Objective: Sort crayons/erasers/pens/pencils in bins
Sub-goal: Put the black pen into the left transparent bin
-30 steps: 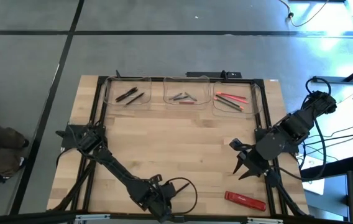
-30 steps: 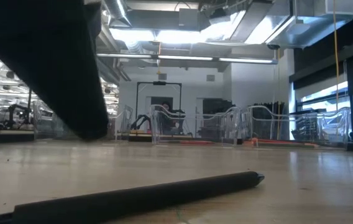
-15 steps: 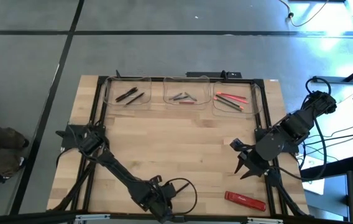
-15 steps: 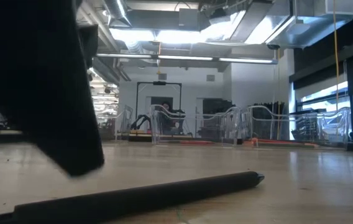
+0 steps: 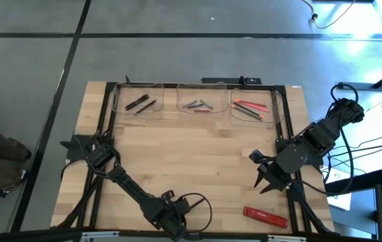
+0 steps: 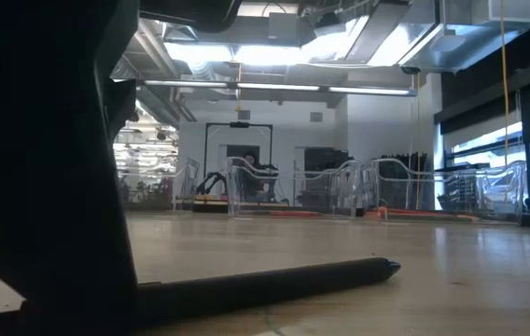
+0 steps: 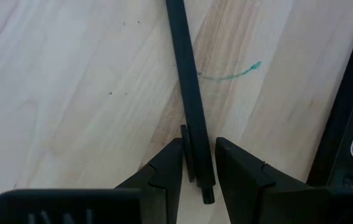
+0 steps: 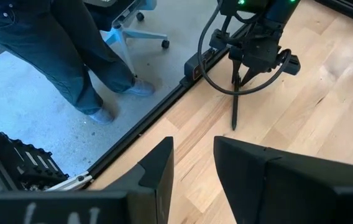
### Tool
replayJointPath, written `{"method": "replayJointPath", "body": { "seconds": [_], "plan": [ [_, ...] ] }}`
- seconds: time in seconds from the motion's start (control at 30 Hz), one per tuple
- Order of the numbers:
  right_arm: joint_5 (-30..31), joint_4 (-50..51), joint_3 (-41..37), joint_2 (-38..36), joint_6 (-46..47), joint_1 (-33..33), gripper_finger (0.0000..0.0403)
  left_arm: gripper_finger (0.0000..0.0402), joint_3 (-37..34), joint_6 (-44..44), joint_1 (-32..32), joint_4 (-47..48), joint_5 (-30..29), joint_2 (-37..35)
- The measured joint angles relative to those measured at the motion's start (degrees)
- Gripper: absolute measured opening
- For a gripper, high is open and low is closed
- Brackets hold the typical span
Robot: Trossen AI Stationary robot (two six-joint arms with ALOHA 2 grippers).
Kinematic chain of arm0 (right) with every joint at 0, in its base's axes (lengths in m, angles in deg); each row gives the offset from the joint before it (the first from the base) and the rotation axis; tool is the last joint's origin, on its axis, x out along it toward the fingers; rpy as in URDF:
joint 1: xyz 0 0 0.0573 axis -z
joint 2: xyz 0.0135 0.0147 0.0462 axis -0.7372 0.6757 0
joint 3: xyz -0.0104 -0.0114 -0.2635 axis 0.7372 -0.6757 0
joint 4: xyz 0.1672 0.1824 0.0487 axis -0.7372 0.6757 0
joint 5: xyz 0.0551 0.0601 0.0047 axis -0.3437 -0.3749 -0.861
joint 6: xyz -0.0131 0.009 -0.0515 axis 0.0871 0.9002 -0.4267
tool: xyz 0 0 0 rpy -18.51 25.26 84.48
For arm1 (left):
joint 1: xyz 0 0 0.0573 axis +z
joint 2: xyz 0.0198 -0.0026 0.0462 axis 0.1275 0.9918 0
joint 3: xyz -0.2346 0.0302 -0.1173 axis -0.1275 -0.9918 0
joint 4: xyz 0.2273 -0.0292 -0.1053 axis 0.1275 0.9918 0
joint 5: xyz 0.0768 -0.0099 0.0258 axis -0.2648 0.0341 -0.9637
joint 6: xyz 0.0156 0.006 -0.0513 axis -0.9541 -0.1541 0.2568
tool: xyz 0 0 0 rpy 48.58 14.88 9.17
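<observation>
The left pincer (image 7: pixel 193 163) stands open astride a black pen (image 7: pixel 187 87) lying on the worktop (image 5: pixel 198 144) at its near edge. The fingers (image 7: pixel 164 174) straddle only the clip end, so closing could pivot or flick it away. The right pincer (image 5: pixel 266 176) waits open at right.

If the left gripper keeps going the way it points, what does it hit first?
The black pen, whose end already lies between the open left gripper's fingers; just under it, the table. How high it hangs is unclear.
</observation>
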Motion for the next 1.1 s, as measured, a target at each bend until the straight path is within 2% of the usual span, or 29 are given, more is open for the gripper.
{"method": "replayJointPath", "body": {
  "seconds": [0.3,0.6,0.83,1.1],
  "plan": [
    [0.0,0.0,0.0,0.0,0.1,0.0,0.0116,0.0087,-0.1,2.0,0.0,0.0,0.8,0.2],
    [0.0,0.0,0.0,0.0,0.1,0.0,0.0116,0.0013,-0.2,2.7,0.1,0.1,1.3,0.2],
    [0.0,0.0,0.0,0.0,0.1,0.0,0.0116,0.0014,-0.2,5.5,0.1,-0.3,1.3,-0.4],
    [0.0,0.1,0.0,0.0,0.1,0.0,0.0116,0.0001,-0.6,5.3,1.2,1.1,1.3,-4.6]
  ]
}}
